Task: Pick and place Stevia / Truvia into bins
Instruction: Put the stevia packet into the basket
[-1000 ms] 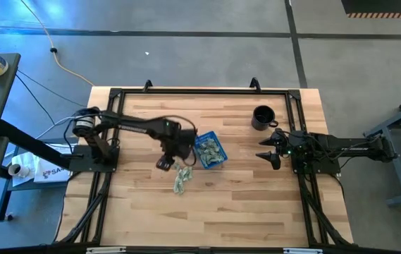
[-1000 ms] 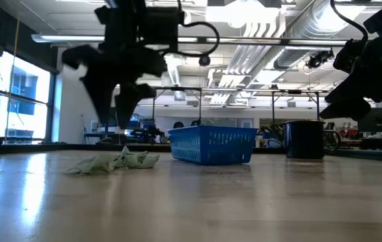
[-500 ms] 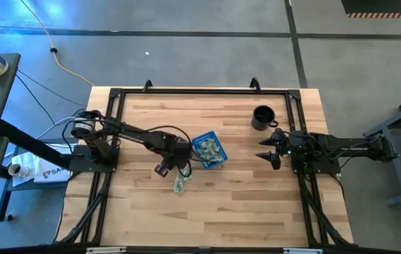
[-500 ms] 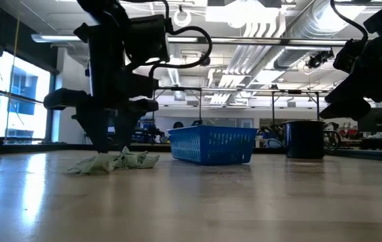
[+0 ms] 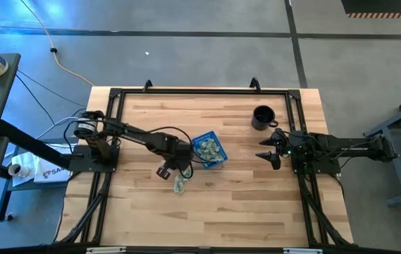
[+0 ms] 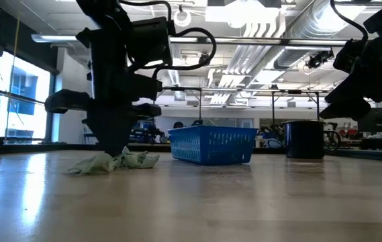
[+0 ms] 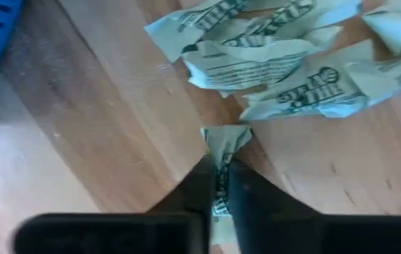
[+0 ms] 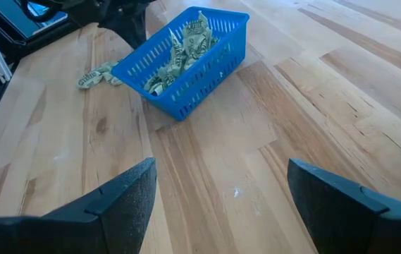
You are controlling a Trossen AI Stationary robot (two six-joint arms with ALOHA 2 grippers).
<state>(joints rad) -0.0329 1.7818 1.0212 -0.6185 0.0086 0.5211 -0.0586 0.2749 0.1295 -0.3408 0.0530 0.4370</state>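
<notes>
Several small, flat, crumpled paper sweetener packets point(image 5: 180, 185), pale green and white with dark print, lie in a loose heap on the pale planked wooden table point(image 5: 235, 204), just beside the small shallow blue plastic tray point(image 5: 209, 149) with slotted mesh walls. More packets of the same kind lie piled inside that tray, some standing on edge. The heap runs roughly from the tray's near corner toward the table's front edge, and in the left wrist view the loose packets lie at differing angles, their long sides mostly crosswise to the fingers. The dark left gripper point(image 7: 220, 185) is down at the table on the heap's edge, its two fingers pinched together on one packet point(image 7: 223, 144), which sticks out lengthwise beyond the fingertips with its creased end flared. The right gripper point(image 8: 220, 204) hovers near the table's right side, well apart from the tray, its fingers spread wide with nothing between them. A round glossy black mug point(image 5: 262, 117) stands near the table's far right corner.
</notes>
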